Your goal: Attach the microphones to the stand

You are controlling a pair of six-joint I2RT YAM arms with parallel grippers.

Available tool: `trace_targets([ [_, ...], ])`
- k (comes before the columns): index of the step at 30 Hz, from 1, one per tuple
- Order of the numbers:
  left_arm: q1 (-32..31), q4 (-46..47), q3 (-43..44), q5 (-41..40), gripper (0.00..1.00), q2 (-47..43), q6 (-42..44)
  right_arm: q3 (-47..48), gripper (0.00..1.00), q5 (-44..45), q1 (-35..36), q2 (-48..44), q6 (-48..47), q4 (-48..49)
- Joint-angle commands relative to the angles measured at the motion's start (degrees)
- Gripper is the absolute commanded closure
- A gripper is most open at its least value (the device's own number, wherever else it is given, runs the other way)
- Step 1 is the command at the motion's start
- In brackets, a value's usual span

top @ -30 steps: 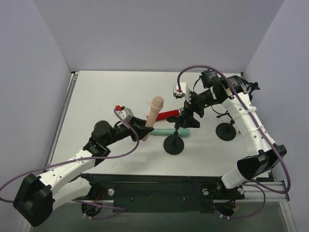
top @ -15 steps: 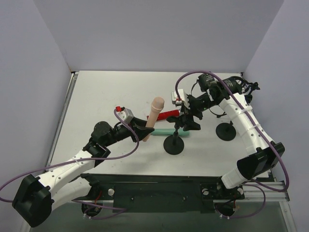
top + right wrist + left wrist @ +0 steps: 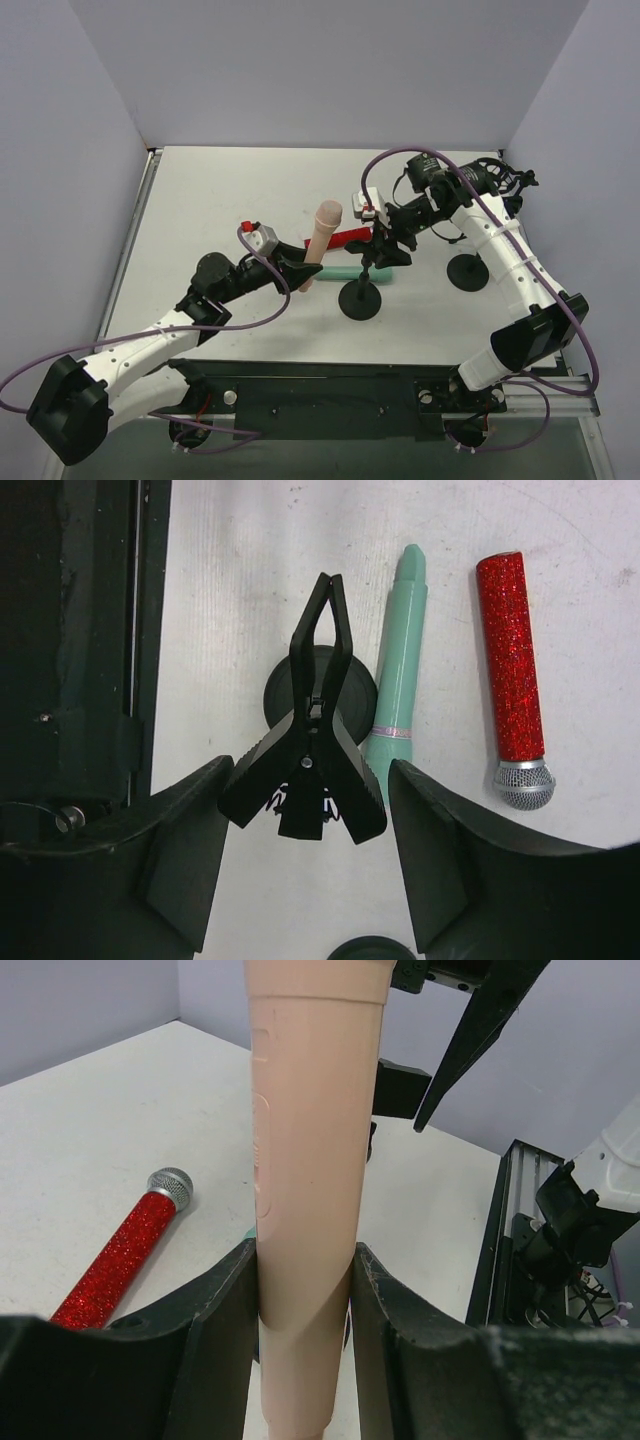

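Left of the stand clip (image 3: pixel 318 680), left gripper (image 3: pixel 305 1300) clamped on upright pale pink microphone (image 3: pixel 312 1140); right gripper (image 3: pixel 308 772) jaws apart astride that clip.

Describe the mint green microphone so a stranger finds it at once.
On the white table, find the central black stand with its round base. Lying flat just behind it is the mint green microphone, plain and smooth, unlike the glittery red microphone beside it.

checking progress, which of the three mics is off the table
The pink mic: it stands upright, clamped in the left gripper. The green mic and the red mic both lie flat on the table.
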Motion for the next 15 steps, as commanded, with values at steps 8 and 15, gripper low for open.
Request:
trace_targets([
  [8,-1.6,12.9,0.3,0.5,1.0,6.5,-1.4,-3.2,0.75,-4.3,-0.6,-3.1,-0.6,-1.0],
  [15,-2.9,15.4,0.9,0.7,1.0,10.7,0.4,-4.5,0.89,-6.9,-2.1,-3.9,-0.3,-0.9],
])
